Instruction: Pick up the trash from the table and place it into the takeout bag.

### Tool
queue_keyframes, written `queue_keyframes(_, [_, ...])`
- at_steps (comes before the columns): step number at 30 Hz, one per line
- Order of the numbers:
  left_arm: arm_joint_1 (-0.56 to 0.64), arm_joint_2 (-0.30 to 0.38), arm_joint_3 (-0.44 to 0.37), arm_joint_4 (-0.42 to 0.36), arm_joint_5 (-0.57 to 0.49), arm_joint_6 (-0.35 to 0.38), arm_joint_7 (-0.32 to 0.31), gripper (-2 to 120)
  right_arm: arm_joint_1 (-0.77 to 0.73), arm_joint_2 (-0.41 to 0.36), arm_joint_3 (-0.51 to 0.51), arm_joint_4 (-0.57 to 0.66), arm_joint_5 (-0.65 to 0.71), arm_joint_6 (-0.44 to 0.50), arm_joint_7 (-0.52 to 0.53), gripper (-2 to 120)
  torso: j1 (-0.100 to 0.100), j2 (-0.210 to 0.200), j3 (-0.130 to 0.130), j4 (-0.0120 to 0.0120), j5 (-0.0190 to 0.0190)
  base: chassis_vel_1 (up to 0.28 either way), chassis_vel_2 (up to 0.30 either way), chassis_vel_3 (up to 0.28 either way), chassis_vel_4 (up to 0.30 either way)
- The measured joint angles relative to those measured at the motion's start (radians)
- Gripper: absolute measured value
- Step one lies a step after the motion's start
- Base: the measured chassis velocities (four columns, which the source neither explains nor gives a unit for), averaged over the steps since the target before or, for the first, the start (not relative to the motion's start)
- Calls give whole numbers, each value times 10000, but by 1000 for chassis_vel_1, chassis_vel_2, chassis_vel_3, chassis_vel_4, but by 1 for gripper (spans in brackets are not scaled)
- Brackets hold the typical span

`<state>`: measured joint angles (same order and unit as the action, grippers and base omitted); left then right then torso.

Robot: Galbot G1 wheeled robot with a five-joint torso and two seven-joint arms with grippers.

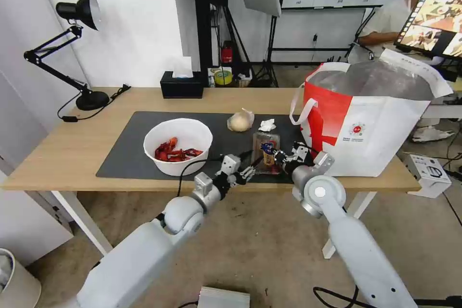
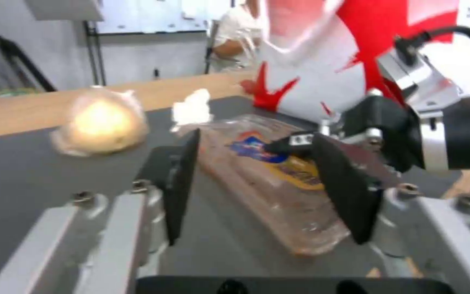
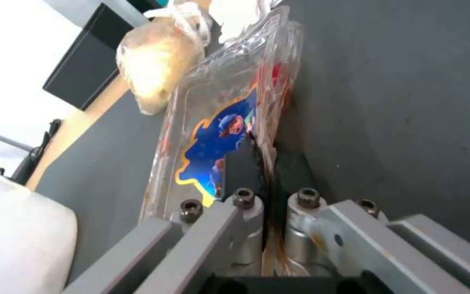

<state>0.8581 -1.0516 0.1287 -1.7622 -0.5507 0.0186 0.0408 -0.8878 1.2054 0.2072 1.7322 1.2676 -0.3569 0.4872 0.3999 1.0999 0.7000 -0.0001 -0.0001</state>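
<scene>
Clear tray lying lengthwise near-to-far on the surface; right gripper jaws clamped on its right edge; left gripper jaws apart.

Black desk lamp on the far left corner, cord trailing over the wood. Black tissue box at the far edge, monitor lit behind, white bin on the floor left.

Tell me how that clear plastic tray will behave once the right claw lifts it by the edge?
The clear plastic tray looks thin and probably light. With the right claw pinching just one rim, it will likely flex and droop. Its glossy film may slip. The left claw stands open by its left side, so support is close.
</scene>
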Motion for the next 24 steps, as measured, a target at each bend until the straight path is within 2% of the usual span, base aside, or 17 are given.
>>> queue_keyframes(1, [0, 0, 0, 0, 0, 0, 0, 65, 0, 0, 0, 0, 0, 0, 0, 0, 0, 0, 0, 0, 0, 0, 0, 0, 0])
queue_keyframes(3, [633, 236, -790, -561, -77, 186, -93, 75, -56, -4, -88, 34, -221, 40, -68, 0, 0, 0, 0, 0, -2, 0, 0, 0, 0])
queue_keyframes(4, [633, 236, -790, -561, -77, 186, -93, 75, -56, -4, -88, 34, -221, 40, -68, 0, 0, 0, 0, 0, -2, 0, 0, 0, 0])
queue_keyframes(6, [1287, 448, -1514, -1143, -134, 317, -172, 85, -134, 0, -186, 76, -564, 157, -194, 0, 0, 0, 0, 0, -3, 0, 0, 0, 0])
queue_keyframes(8, [1443, 507, -1679, -1270, -138, 337, -210, 88, -154, 2, -198, 82, -633, 179, -232, 0, 0, 0, 0, 1, -2, 0, 0, 0, 0])
queue_keyframes(10, [2154, 677, -2301, -1820, -172, 409, -446, 98, -307, 19, -220, 146, -993, 283, -619, 0, 0, 0, 0, 1, 0, 0, 0, 0, 0])
queue_keyframes(15, [3284, 478, -3178, -2493, -263, 685, -932, 100, -476, 31, -188, 247, -1421, 441, -1052, 0, 0, 0, 1, 2, 0, 0, 0, 0, 0])
queue_keyframes(24, [4778, -84, -4549, -3400, -177, 926, -1034, 100, -834, -242, -191, 834, -1956, 647, -1440, 0, 0, 0, 0, 3, 1, 0, 0, 0, 0])
